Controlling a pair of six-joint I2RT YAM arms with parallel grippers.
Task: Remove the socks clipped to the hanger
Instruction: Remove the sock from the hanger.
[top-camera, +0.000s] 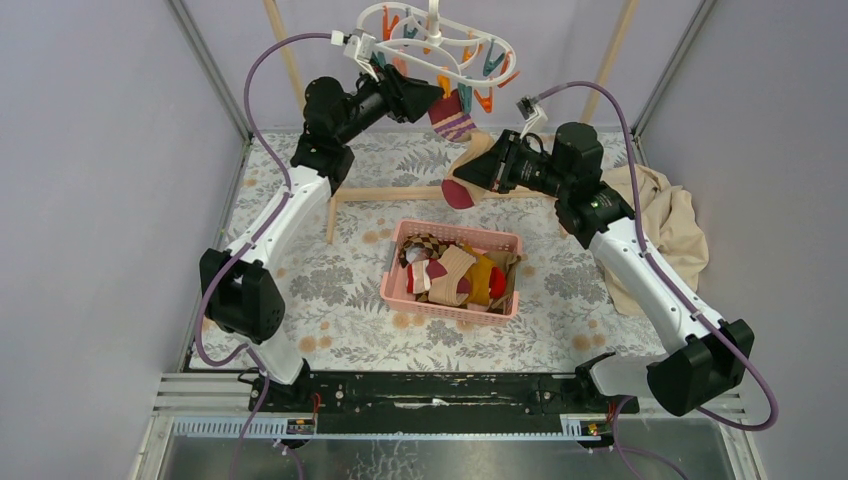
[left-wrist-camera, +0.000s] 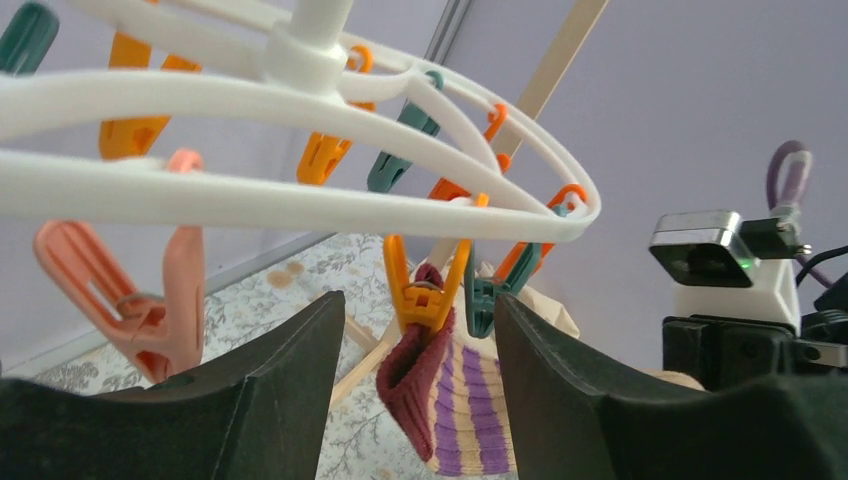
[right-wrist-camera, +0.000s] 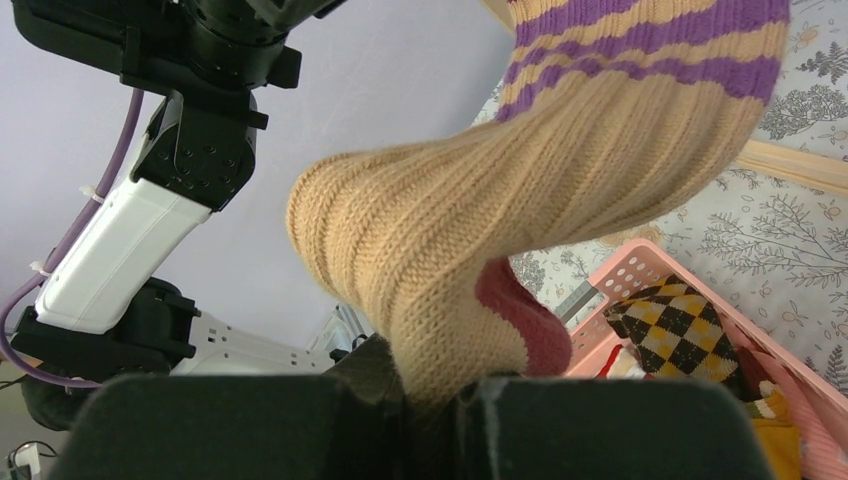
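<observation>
Hanging by its cuff from an orange clip (left-wrist-camera: 425, 285) on the hanger (left-wrist-camera: 300, 95), striped sock (left-wrist-camera: 450, 400): soft, light, stretchy; right gripper (right-wrist-camera: 440, 395) clenched on its foot; left gripper (left-wrist-camera: 420, 320) spread either side of the orange clip, not touching. Judged: squeeze clip, pull by foot.

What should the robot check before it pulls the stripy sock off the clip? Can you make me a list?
1. Left end effector open, one finger on each side of the orange clip: ok.
2. It squeezes that clip: not ok, gaps show on both sides.
3. Right end effector shut on the lower part of the stripy sock: ok.
4. Sock free of the clip: not ok, the clip bites its cuff.
5. Pink basket waiting nearby for the sock: ok.
6. Other clips on the hanger empty: ok for those in view.
</observation>
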